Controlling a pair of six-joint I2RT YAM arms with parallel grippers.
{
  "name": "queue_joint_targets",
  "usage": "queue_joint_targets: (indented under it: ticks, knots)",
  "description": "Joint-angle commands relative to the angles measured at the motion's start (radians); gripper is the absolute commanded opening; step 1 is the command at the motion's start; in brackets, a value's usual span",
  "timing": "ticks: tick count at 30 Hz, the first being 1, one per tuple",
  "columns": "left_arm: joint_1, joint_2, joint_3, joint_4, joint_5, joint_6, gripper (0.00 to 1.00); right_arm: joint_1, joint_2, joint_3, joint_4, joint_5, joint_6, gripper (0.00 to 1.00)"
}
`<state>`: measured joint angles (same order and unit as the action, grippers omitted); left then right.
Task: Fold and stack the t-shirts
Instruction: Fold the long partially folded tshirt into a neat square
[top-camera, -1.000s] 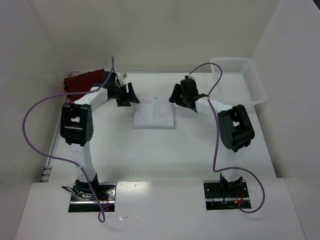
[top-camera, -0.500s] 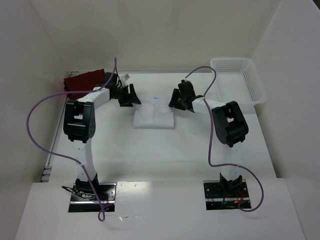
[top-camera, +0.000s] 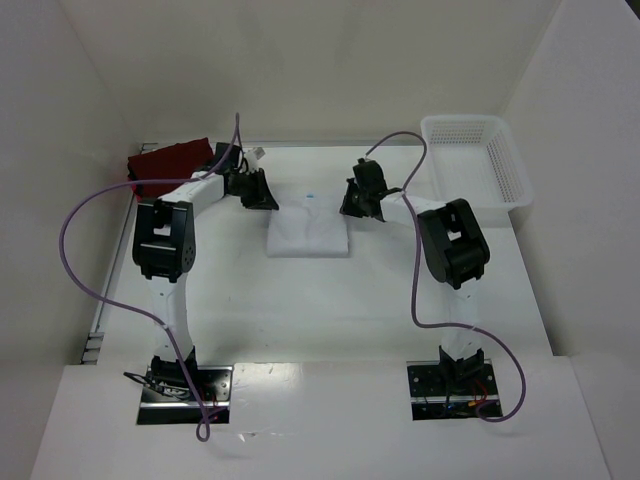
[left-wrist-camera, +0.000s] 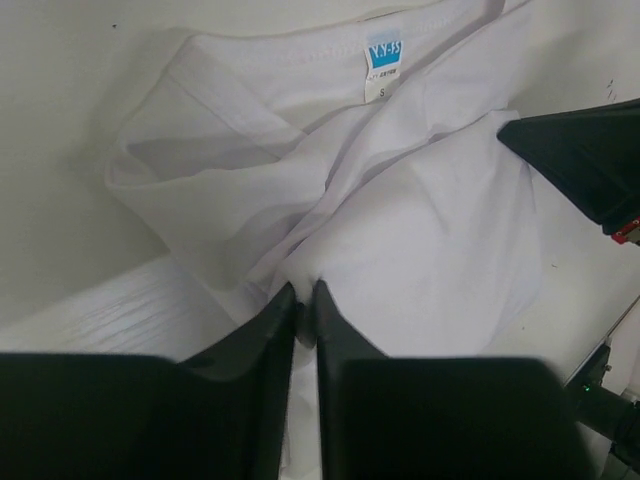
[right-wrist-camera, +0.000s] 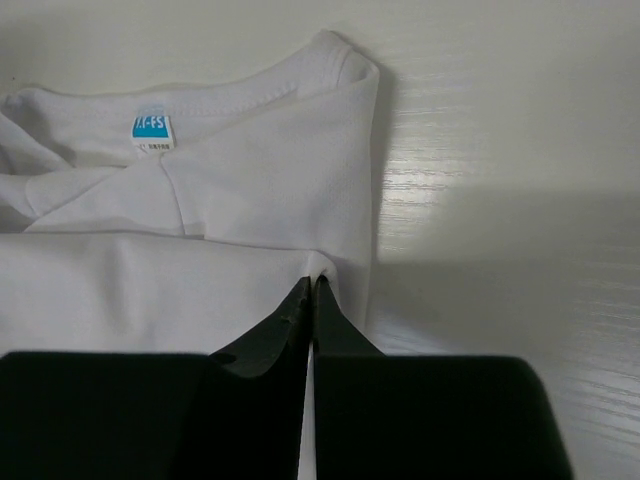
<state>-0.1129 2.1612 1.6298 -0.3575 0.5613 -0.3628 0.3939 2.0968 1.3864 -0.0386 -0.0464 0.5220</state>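
A white t-shirt (top-camera: 309, 232) lies folded into a rough rectangle at the table's middle back, its blue neck label (left-wrist-camera: 384, 52) toward the far side. My left gripper (top-camera: 262, 196) sits at its far left corner, shut on a pinch of the white cloth (left-wrist-camera: 303, 290). At the far right corner my right gripper (top-camera: 352, 205) is shut on the shirt's edge (right-wrist-camera: 313, 279). A dark red t-shirt (top-camera: 168, 165) lies folded at the back left, beyond the left arm.
A white plastic mesh basket (top-camera: 478, 160) stands at the back right corner. White walls close in the table at the back and both sides. The right gripper's black finger (left-wrist-camera: 585, 160) shows at the right of the left wrist view.
Both grippers have closed from open onto the far corners of the white t-shirt. Both arms have come down slightly onto the shirt.
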Motion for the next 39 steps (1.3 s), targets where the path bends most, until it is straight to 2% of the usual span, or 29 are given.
queue_joint_targets:
  ticks: [1, 5, 22, 33, 39]
  knots:
    - [-0.002, 0.007, 0.038, 0.002, 0.016, 0.038, 0.1, -0.001, 0.014, 0.075, 0.006, -0.01, -0.007, 0.0]
    - [-0.002, -0.021, 0.038, -0.008, 0.007, 0.038, 0.0, -0.001, -0.018, 0.077, 0.003, -0.01, -0.005, 0.0]
    - [0.004, -0.161, 0.112, -0.046, 0.005, 0.056, 0.0, -0.001, -0.236, 0.108, -0.026, 0.025, -0.005, 0.0]
    - [0.033, -0.032, 0.31, -0.08, 0.026, 0.039, 0.0, -0.007, -0.149, 0.254, -0.035, 0.046, -0.034, 0.0]
    - [0.036, 0.08, 0.493, -0.107, 0.039, 0.027, 0.0, -0.03, -0.09, 0.328, -0.028, 0.057, -0.034, 0.0]
